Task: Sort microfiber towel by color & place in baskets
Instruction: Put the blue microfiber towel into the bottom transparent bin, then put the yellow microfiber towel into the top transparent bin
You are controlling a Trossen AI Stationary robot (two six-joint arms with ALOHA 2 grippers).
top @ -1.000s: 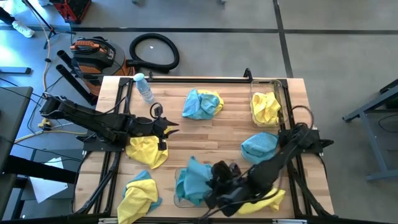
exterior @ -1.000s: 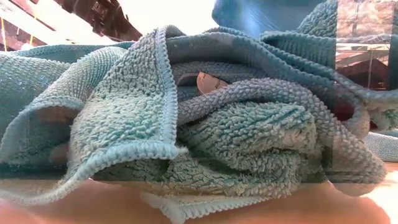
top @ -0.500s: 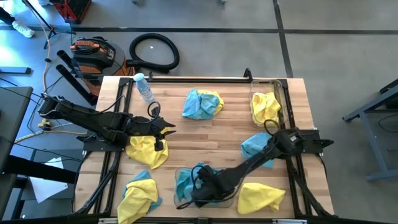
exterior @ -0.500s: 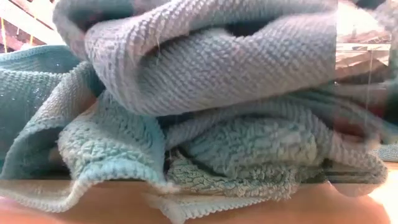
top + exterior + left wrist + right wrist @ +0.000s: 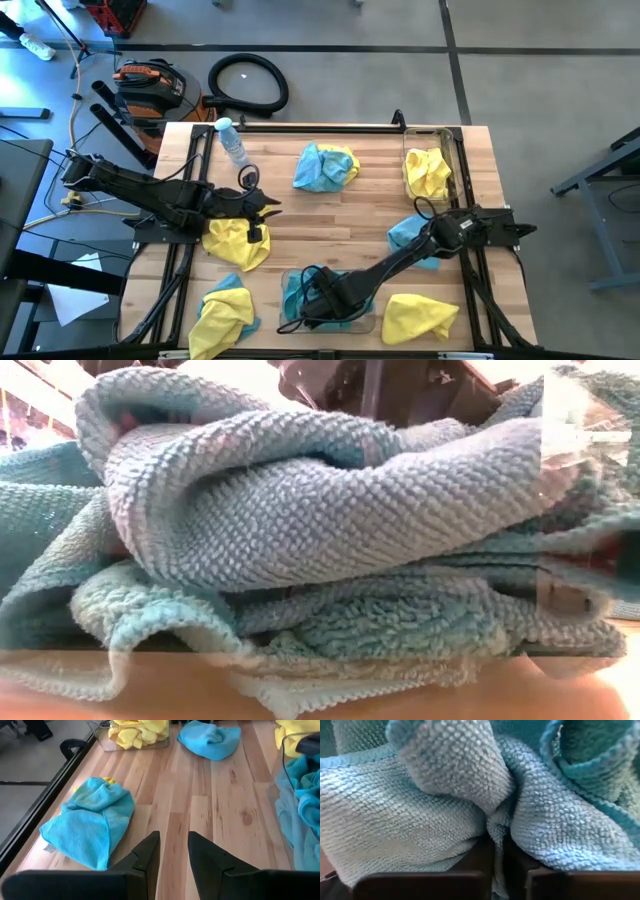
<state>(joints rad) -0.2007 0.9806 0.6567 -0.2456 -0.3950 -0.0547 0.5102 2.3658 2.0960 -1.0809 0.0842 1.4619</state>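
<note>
Right fingers (image 5: 495, 865) are pinching a blue towel (image 5: 305, 290) fold inside the 6 o'clock basket (image 5: 366, 322). Left fingers (image 5: 172, 852) are standing slightly apart, empty. Cloth looks soft, light; grasp a raised fold.

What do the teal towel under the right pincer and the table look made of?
Teal towel: soft knitted microfiber, by its nubby looped weave and stitched edging, pinched between the right pincer fingers. Table: pale wood planks, smooth, likely sealed, with visible grain and seams.
</note>
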